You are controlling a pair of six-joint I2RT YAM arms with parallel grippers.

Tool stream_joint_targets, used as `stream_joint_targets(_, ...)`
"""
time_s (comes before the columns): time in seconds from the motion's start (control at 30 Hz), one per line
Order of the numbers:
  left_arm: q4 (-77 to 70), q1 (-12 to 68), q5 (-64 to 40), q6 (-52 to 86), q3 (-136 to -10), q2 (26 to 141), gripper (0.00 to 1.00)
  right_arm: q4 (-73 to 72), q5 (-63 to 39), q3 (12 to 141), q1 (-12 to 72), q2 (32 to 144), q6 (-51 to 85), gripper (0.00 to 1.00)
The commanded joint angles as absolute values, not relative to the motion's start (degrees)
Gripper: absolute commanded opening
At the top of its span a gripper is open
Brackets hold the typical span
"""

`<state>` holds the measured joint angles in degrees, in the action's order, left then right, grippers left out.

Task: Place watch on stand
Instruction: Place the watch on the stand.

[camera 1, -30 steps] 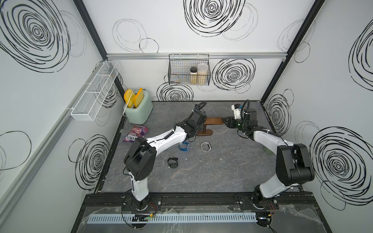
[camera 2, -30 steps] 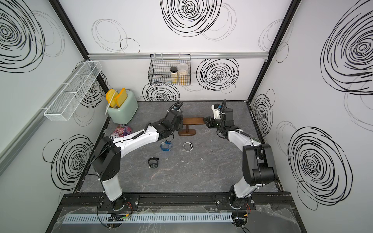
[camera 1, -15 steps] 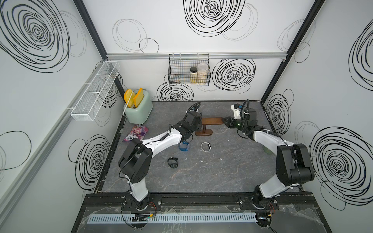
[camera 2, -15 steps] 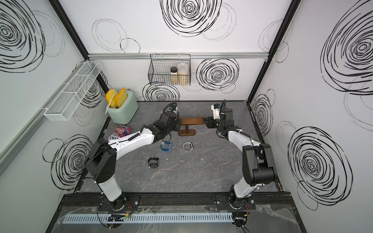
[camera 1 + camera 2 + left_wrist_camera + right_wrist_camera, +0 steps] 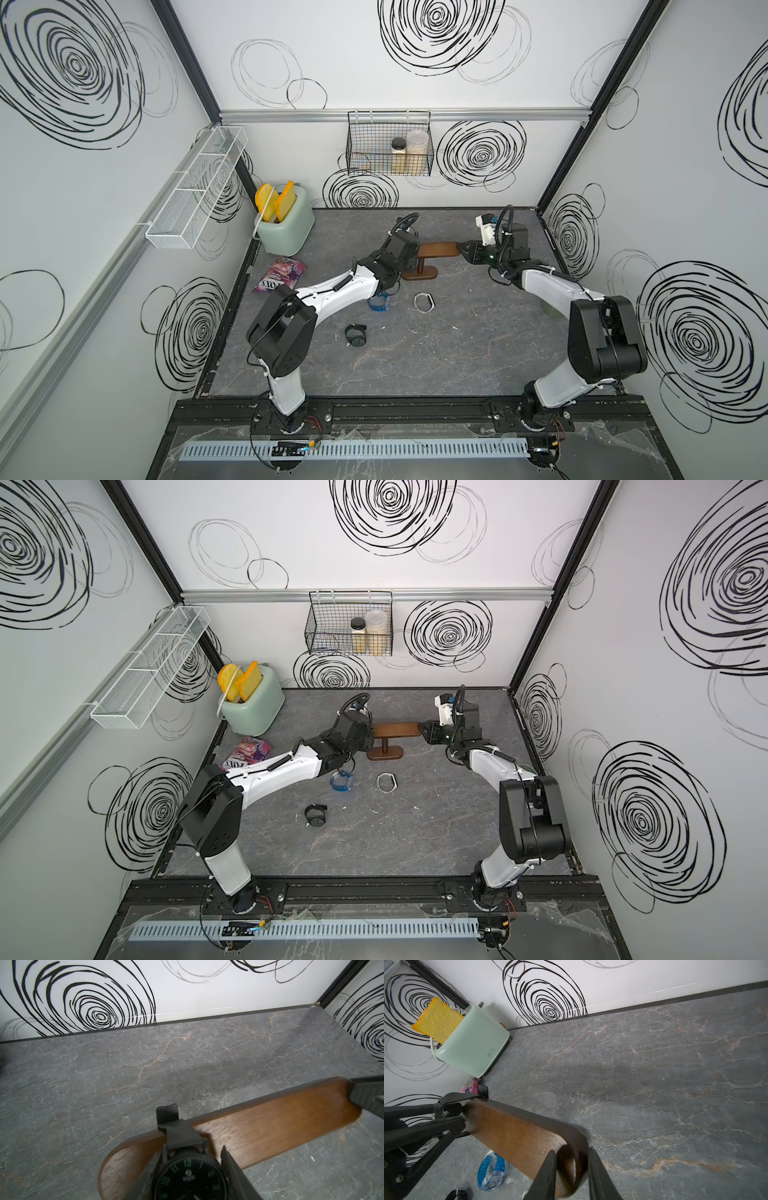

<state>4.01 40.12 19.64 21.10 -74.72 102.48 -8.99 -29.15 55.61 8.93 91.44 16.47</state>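
1. Left gripper (image 5: 190, 1151), partly closed, grips the black watch (image 5: 187, 1172) at one end of the stand (image 5: 517, 1132).
2. Right gripper (image 5: 572, 1151) pinches the stand's opposite end.
3. Watch looks looped over that end; I judge sliding inward and letting go are left.

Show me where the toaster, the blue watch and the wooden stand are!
toaster (image 5: 291, 230): in a top view, on its mint-green side.
blue watch (image 5: 500, 1162): in the right wrist view, on its blue strap.
wooden stand (image 5: 438, 249): in a top view, on the flat top bar.
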Motion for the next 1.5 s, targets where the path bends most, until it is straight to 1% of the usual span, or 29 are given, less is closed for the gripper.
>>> stream_joint_targets(0.0,10.1,40.9,17.8,22.7,-75.0,105.2,0.49,-6.2,-31.7,56.3,10.6,91.4,15.7,0.28)
stream_joint_targets(0.2,11.8,40.7,17.9,22.7,-76.6,106.0,0.52,-6.1,-31.7,56.3,10.7,91.3,15.7,0.28)
stream_joint_targets(0.23,11.9,40.7,17.8,22.7,-76.8,106.1,0.51,-6.1,-31.7,56.3,10.6,91.3,15.7,0.28)
stream_joint_targets(0.33,12.1,40.6,17.6,22.7,-76.9,106.3,0.44,-6.1,-31.8,56.3,10.6,91.3,15.7,0.28)
stream_joint_targets(0.37,12.3,40.6,17.4,22.9,-76.9,106.3,0.44,-6.1,-31.8,56.3,10.6,91.3,15.8,0.28)
stream_joint_targets(0.47,12.6,40.5,17.0,23.3,-76.7,106.1,0.48,-6.1,-31.8,56.2,10.6,91.2,15.7,0.28)
stream_joint_targets(0.7,12.5,40.0,14.3,25.6,-76.3,106.5,0.48,-6.1,-32.0,56.2,10.7,91.3,15.7,0.28)
stream_joint_targets(1.17,11.0,40.3,13.3,24.9,-78.7,105.9,0.34,-5.9,-32.0,56.0,10.7,90.7,15.5,0.28)
stream_joint_targets(1.47,9.1,39.9,12.1,20.6,-79.1,104.7,0.32,-5.8,-31.9,55.9,10.7,90.6,15.4,0.28)
